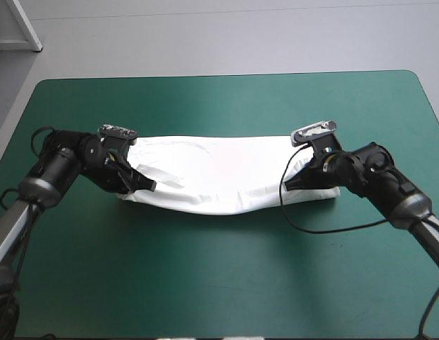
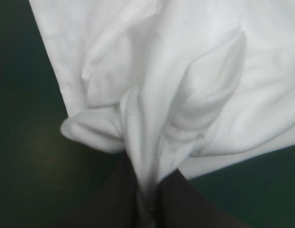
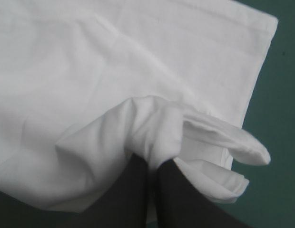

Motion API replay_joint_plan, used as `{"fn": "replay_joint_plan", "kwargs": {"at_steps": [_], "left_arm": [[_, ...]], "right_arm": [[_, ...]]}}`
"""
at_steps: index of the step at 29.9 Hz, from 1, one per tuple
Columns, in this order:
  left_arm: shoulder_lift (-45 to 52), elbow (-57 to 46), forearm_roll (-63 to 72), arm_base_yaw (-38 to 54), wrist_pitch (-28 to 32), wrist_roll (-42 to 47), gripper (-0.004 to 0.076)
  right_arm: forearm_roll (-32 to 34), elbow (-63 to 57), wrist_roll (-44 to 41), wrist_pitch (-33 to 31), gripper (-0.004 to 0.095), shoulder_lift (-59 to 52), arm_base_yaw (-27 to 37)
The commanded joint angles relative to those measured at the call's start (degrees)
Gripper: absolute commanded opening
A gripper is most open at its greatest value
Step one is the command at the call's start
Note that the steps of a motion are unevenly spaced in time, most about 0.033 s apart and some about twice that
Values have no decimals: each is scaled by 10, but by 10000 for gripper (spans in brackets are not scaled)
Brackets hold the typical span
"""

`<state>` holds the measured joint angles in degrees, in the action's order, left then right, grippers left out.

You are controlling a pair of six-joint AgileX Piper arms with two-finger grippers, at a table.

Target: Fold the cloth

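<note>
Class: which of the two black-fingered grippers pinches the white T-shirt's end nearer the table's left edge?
The left gripper, shut on the white short-sleeved T-shirt; the right gripper pinches the opposite end, toward the right edge.

My gripper [image 3: 153, 167] pinches a bunched fold of the T-shirt [image 3: 114, 71]; white cloth spreads ahead, teal-green cover [image 3: 283, 95] beside it.

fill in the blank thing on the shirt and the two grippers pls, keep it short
1. The T-shirt lies as a long band on the ____ table cover.
2. The left gripper is ____ on a bunched fold at the T-shirt's left end.
3. The right gripper pinches a fold at the T-shirt's ____ end.

Missing words: teal-green; shut; right.
</note>
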<state>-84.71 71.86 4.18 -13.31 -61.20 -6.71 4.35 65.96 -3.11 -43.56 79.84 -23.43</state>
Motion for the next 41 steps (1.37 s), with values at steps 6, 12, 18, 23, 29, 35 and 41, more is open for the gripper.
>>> {"fn": "replay_joint_plan", "kwargs": {"at_steps": [6, 12, 18, 23, 29, 35, 41], "left_arm": [[-110, 189, -20, 0, 8, 2, 19], [-171, 277, -42, 0, 13, 9, 19], [-215, 304, -42, 13, 30, 18, 19], [-242, 304, -80, 16, 69, 18, 19], [-260, 304, -85, 16, 119, 24, 118], [-261, 304, -92, 16, 150, 50, 507], [-245, 327, -89, 16, 129, 50, 627]], "right_arm": [[22, 176, 4, 19, -14, 96, 52], [18, 260, 27, 3, -14, 159, 87], [14, 295, 31, 18, -17, 211, 88], [1, 305, 31, 59, -17, 250, 88], [-63, 306, 65, 86, 231, 266, 88], [-80, 306, 51, 97, 746, 261, 88], [-86, 306, 41, 61, 708, 218, 88]]}}
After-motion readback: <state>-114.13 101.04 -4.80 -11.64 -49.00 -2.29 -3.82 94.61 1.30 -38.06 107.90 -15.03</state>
